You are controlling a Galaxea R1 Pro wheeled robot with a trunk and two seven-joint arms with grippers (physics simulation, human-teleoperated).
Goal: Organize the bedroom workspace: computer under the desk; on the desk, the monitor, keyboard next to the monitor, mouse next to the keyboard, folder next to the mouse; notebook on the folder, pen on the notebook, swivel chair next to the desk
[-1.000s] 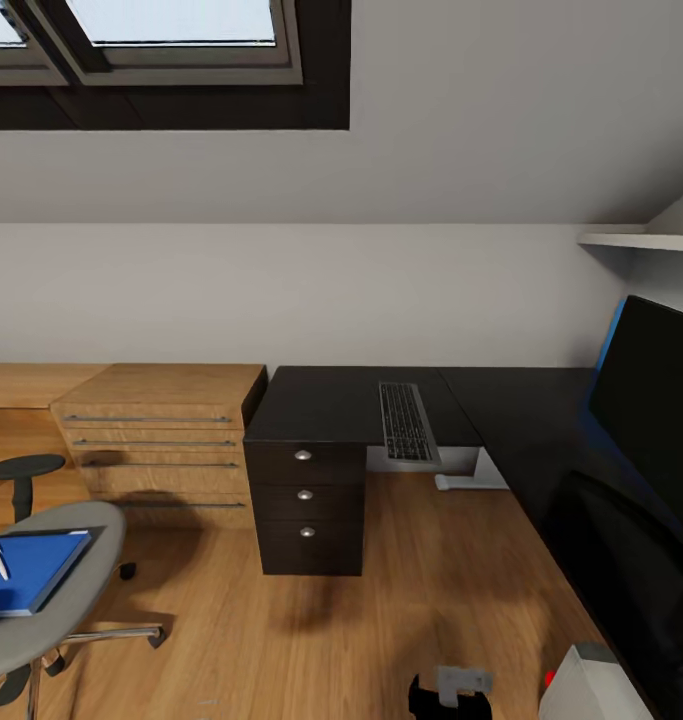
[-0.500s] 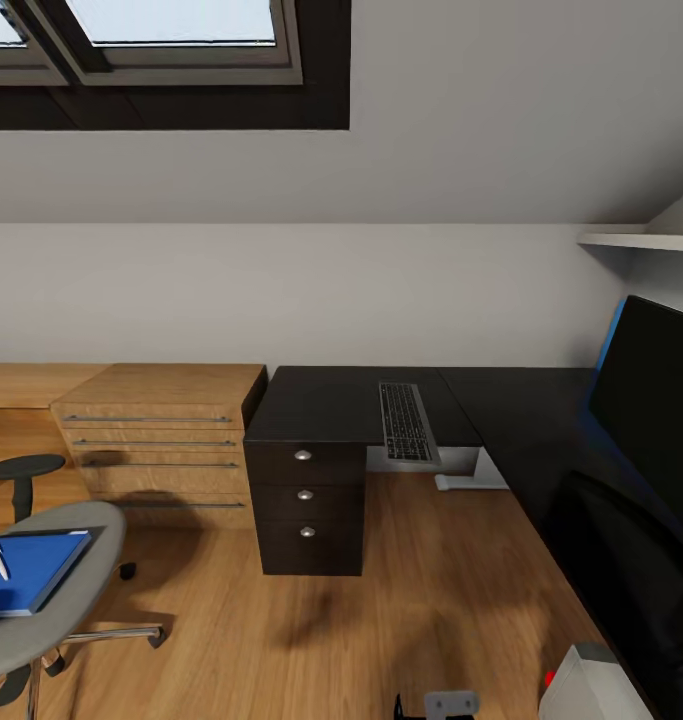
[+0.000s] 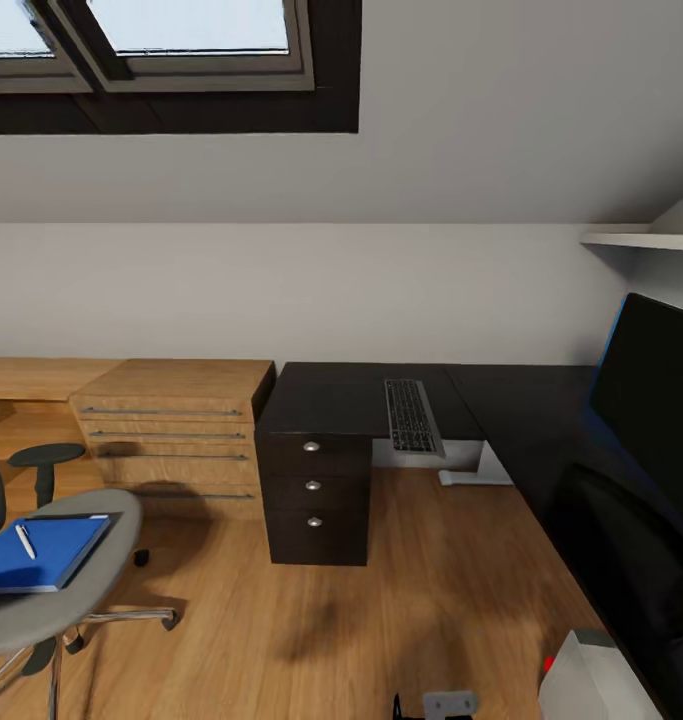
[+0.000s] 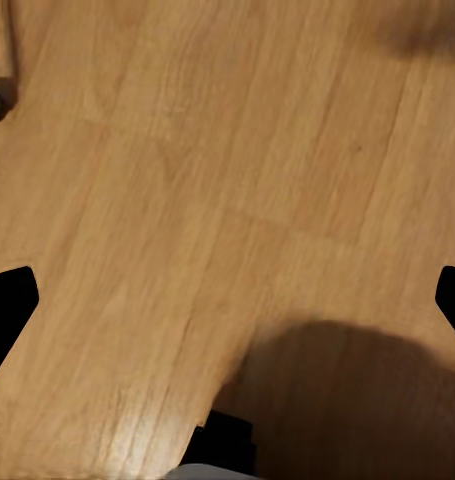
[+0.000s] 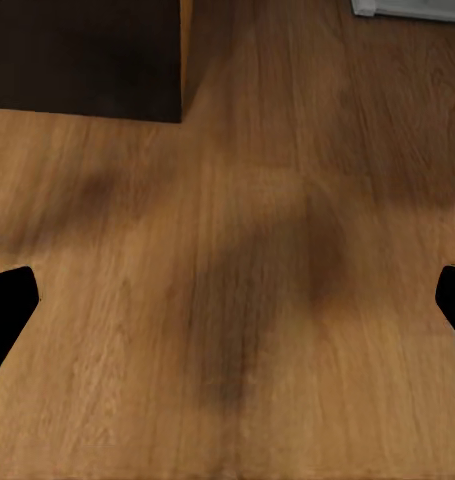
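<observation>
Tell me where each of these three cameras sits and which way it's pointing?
Head view: on the robot's head, facing forward and down at the desk, keyboard and swivel chair holding the folder.
Left wrist view: on the left arm, aimed down at the wood floor; dark fingertips at the edges.
Right wrist view: on the right arm, also aimed at floor, with the drawer unit; fingertips spread.
Shared: floor; the drawer unit shows in the head view too.

A home attic bedroom used as an office: sloped white ceiling with a skylight (image 3: pixel 181 40), wood floor (image 3: pixel 441 610), black desk (image 3: pixel 361 400), swivel chair (image 3: pixel 51 590).
</observation>
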